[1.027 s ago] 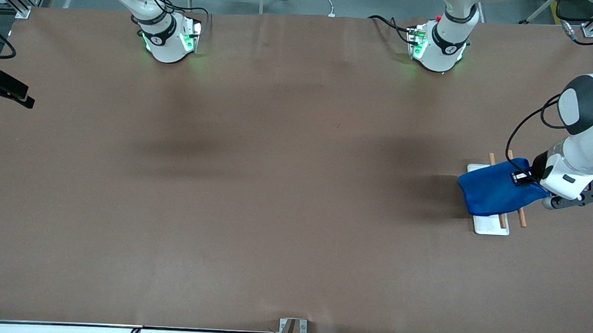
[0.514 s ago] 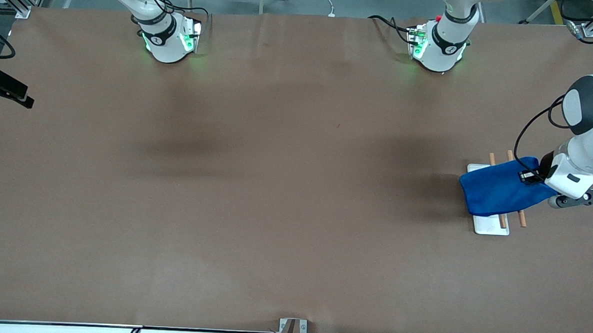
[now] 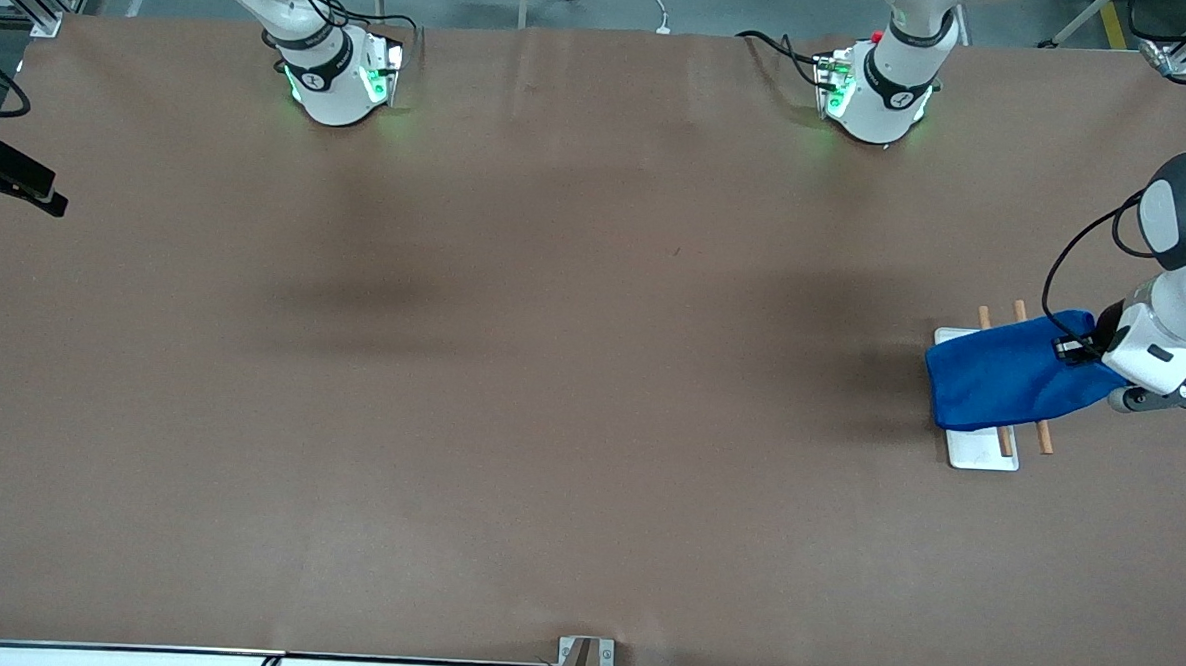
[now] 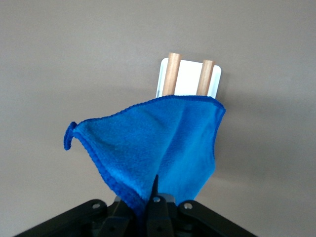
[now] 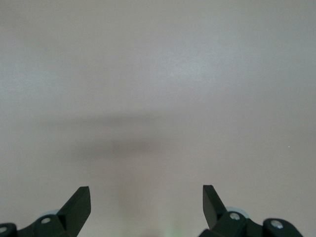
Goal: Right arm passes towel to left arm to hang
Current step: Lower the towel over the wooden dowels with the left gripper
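At the left arm's end of the table (image 3: pixel 551 371), the left gripper (image 4: pixel 157 197) is clamped on one edge of the towel (image 3: pixel 1001 381). In its wrist view the two fingers are pinched together with blue cloth bunched between them, and the rest of the cloth fans out from that pinch. I'd say it is held by one edge so that the free part can trail and drape. Just under the spread cloth is the rack (image 3: pixel 983 452), a small white plate carrying two wooden rods (image 4: pixel 171 74) side by side. The towel lies across both rods, covering their middles, with the rod ends showing on either side of it in the front view. The side of the towel away from the gripper hangs past the white plate toward the middle of the table. To my eye the hanging is nearly done: the cloth looks laid over the rods, and what remains is letting go so that it stays there without sliding off.

Well apart from all this, the right gripper (image 5: pixel 146 197) hangs with its fingers spread wide and nothing between them, only bare table below. That arm is waiting.
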